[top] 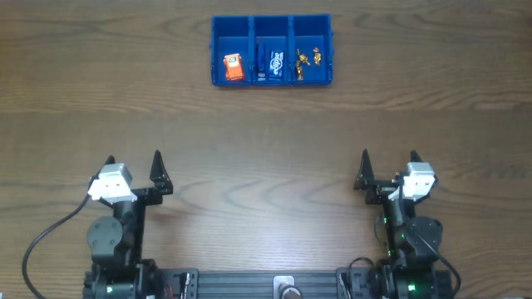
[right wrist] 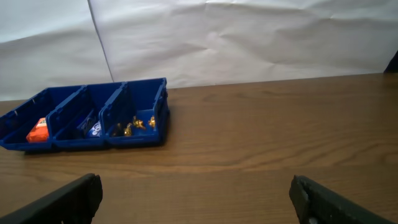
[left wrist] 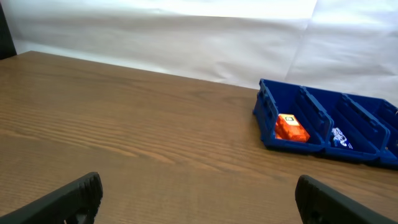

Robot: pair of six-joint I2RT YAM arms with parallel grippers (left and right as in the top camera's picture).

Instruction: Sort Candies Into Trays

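We judge sorting done: candies [top: 233,66] lie in the blue tray [top: 216,50], left tool [top: 134,158] and right tool [top: 389,155] gape wide, empty, so no further pick seems needed.

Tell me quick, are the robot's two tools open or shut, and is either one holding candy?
Left tool: open, holding nothing.
Right tool: open, holding nothing.

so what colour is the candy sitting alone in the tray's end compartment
Orange. The candy lies in the blue tray, in its end compartment, and shows clearest in the left wrist view.
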